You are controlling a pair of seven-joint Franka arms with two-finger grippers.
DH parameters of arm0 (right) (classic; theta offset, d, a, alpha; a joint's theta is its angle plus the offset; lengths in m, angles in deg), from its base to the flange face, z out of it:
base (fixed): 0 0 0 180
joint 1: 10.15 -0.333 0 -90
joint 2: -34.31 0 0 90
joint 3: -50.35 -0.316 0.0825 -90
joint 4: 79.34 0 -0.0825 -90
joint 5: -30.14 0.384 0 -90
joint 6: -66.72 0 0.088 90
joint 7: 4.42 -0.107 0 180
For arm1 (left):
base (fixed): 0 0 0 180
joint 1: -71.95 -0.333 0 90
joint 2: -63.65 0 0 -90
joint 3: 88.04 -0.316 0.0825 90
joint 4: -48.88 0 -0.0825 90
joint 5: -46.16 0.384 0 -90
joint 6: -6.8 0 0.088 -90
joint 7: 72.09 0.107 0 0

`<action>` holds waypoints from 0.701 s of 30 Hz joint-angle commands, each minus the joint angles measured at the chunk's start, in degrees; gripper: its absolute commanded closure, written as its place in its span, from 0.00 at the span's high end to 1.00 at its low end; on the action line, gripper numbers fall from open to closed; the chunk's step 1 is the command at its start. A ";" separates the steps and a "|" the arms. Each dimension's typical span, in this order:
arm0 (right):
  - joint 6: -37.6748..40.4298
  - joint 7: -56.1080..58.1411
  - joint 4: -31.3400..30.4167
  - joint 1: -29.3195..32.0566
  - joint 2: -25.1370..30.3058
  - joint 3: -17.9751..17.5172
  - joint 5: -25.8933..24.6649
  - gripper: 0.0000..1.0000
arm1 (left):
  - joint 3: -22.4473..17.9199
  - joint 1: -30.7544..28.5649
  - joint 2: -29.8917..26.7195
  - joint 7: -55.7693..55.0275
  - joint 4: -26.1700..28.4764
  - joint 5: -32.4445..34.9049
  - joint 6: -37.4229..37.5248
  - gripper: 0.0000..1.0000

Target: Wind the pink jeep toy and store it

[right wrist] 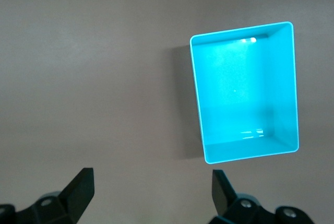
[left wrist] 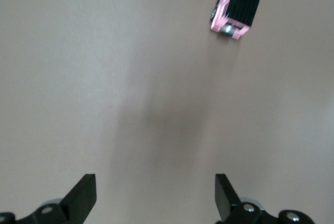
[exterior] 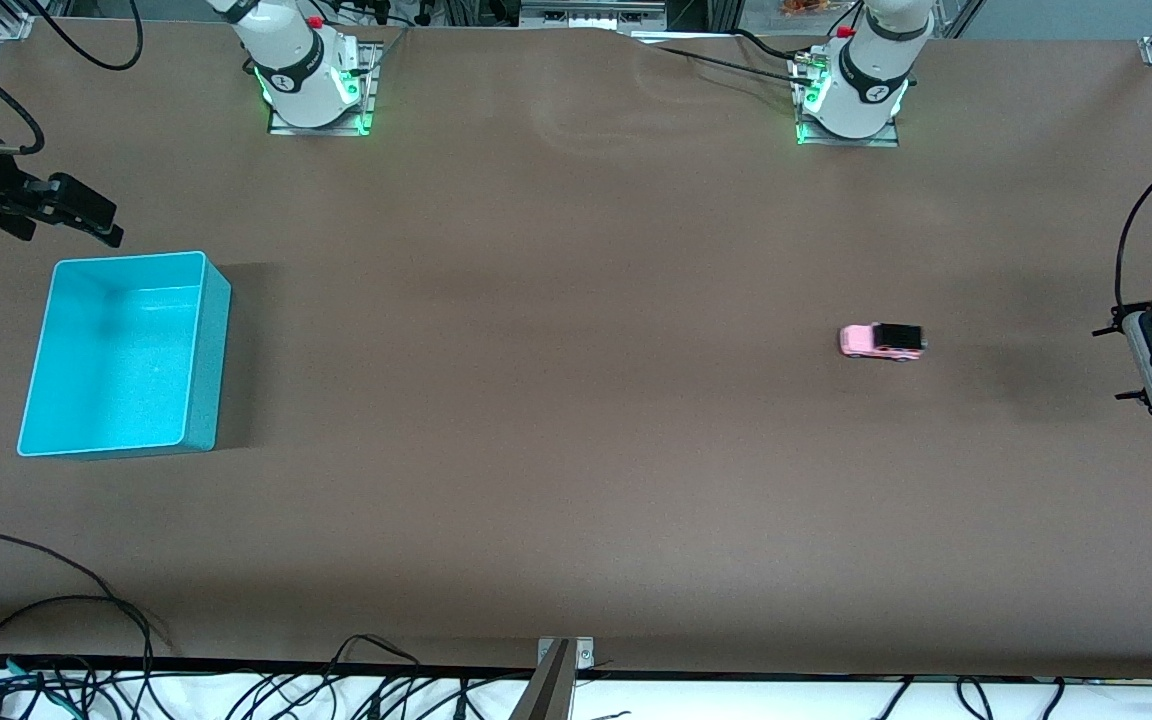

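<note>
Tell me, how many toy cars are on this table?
1. The pink toy car sits on the brown table toward the left arm's end, apart from the empty blue bin at the right arm's end. None seems hidden.

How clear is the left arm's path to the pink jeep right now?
Probably clear, yes. The pink jeep sits alone on bare table toward the left arm's end, and the left tool hangs open over the table beside it with nothing between them.

No text, label, brand or number can be read on anything here.
</note>
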 commanded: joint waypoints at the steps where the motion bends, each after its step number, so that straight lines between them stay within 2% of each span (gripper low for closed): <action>1: 1.46 -0.54 1.55 0.25 -0.44 -0.31 0.86 1.00 | 2.48 -0.13 -0.65 -7.99 -3.17 1.35 6.81 1.00; 15: 1.46 -0.54 1.55 0.25 -0.35 -0.40 0.86 1.00 | 7.40 -0.13 -5.92 -23.10 -3.97 1.26 15.42 1.00; 21: 1.46 -0.63 1.55 0.25 -0.26 -1.10 0.86 1.00 | 11.27 -0.13 -7.07 -32.24 -7.30 1.52 22.36 1.00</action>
